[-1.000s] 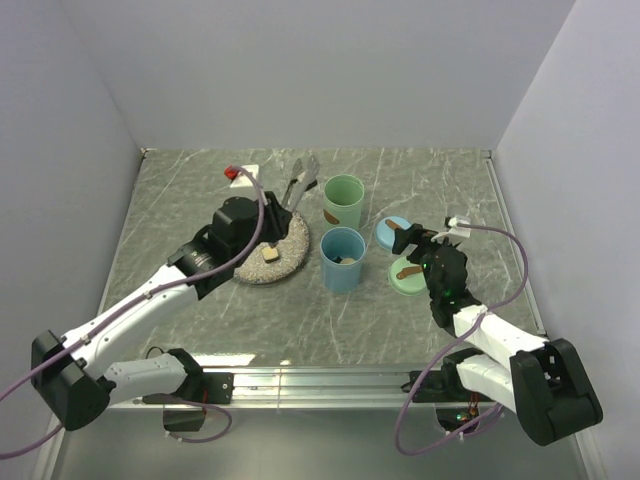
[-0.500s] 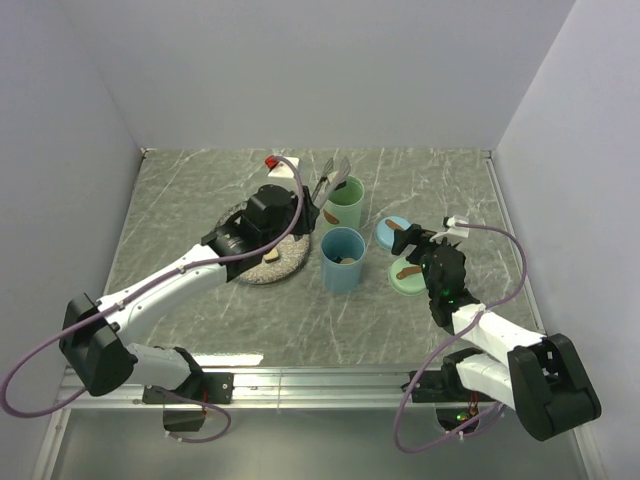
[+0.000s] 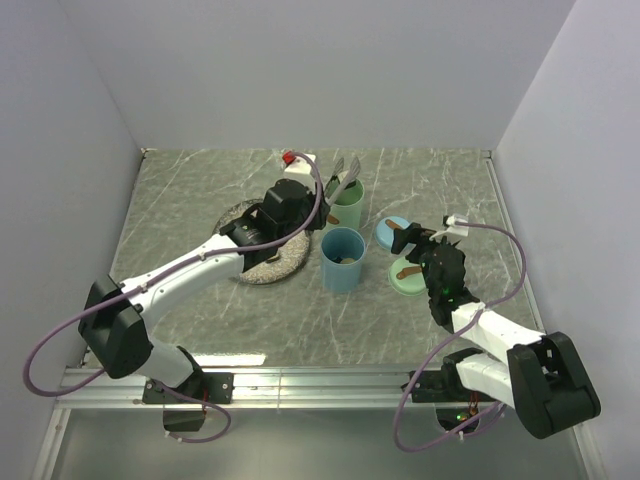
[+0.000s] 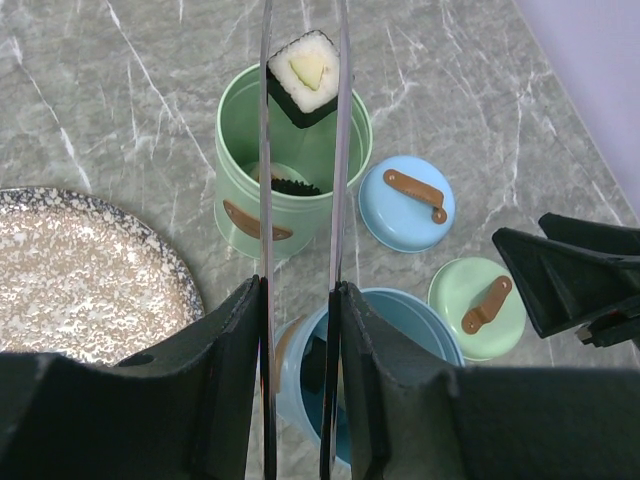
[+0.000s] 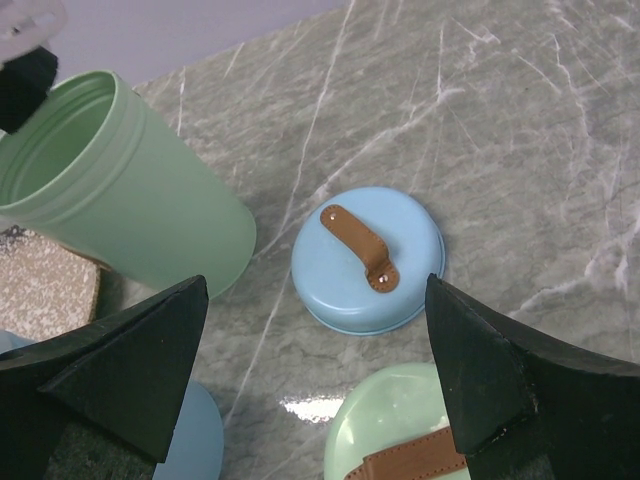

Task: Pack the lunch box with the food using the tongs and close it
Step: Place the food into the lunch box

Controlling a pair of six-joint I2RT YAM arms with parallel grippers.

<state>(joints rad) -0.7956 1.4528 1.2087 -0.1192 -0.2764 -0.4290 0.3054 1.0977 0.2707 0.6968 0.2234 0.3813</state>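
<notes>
As the overhead camera looks down, a grey-green marbled table [image 3: 170,205] fills a booth of plain white walls [image 3: 320,70], with a metal rail [image 3: 330,378] along its near edge. The green canister [image 3: 345,203] stands open near the middle. The blue canister [image 3: 342,260] is just in front of it and the speckled plate [image 3: 250,268] is to its left. The blue lid [image 3: 397,232] is to its right, and the green lid [image 3: 408,276] is farther right and nearer the rail. The left gripper [image 3: 316,200] sits just left of the green canister, clenched on the tongs [image 3: 340,177], whose silver arms slant up over its rim. What they carry is too small to tell from here. The right gripper [image 3: 432,238] lies to the right of the green canister, by the two lids, jaws spread and empty.

From the left wrist, black fingers [image 4: 232,385] squeeze the two tong arms close together. The tips pinch a food cube [image 4: 305,78] that hangs over the mouth of the green canister, toward its far rim. The cube has a dark wrap, white rice and a pale yellow-green centre, and it is tilted onto one corner. A dark piece [image 4: 296,187] lies inside the canister.

From the right wrist, the fingers [image 5: 125,375] stand wide apart and hold nothing. The blue lid with its brown strap shows between them. The green canister is up and to the left of that lid. The dark-and-white cube shows just over the canister's rim, partly cut off by the frame's corner.
</notes>
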